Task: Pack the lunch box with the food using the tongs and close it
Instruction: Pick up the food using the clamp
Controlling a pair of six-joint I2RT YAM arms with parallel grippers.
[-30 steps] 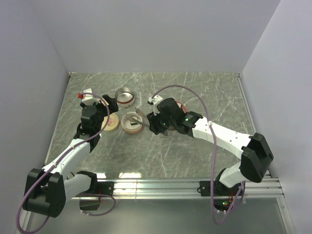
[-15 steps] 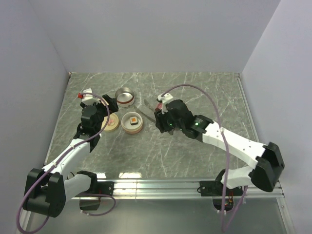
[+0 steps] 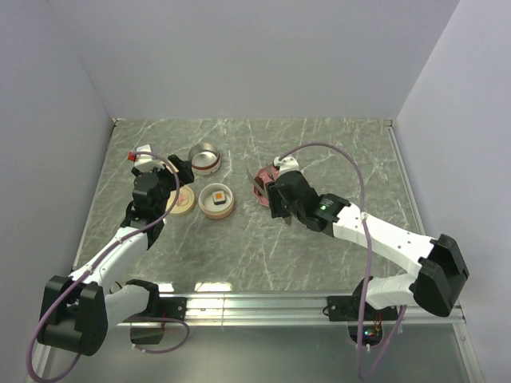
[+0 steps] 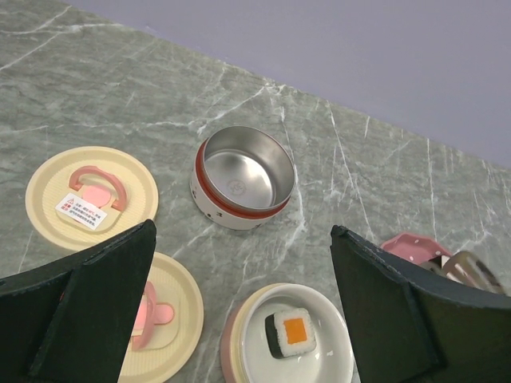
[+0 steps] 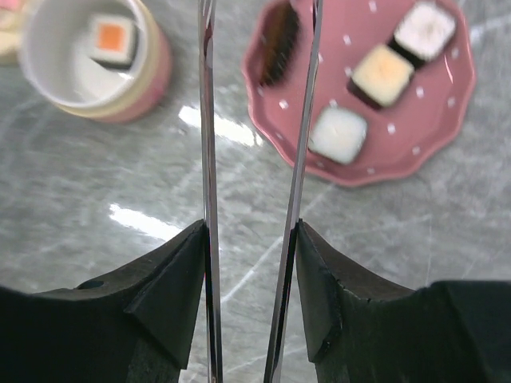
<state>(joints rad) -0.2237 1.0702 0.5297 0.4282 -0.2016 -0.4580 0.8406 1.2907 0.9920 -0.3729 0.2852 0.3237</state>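
Note:
The tongs (image 5: pixel 206 120) run up between the fingers of my right gripper (image 5: pixel 250 239), which is shut on them; their two arms stand apart and their tips are cut off at the top edge. They hang over the left side of the pink plate (image 5: pixel 435 120), which carries a dark brown oblong (image 5: pixel 279 36) and three sushi-like blocks (image 5: pixel 382 73). An orange-topped piece (image 4: pixel 291 335) lies in the pink-and-cream lunch box bowl (image 3: pixel 217 199). My left gripper (image 4: pixel 243 231) hovers open above the lids left of that bowl, holding nothing.
An empty steel tier (image 4: pixel 243 175) with a red band stands behind the bowl. Two cream lids with pink handles (image 4: pixel 90 195) (image 4: pixel 160 319) lie flat to its left. Grey walls close the table at the back and both sides.
My right arm has swung right with the tongs, from over the bowl to the pink plate. The orange-topped piece now lies in the bowl. The left arm has not moved.

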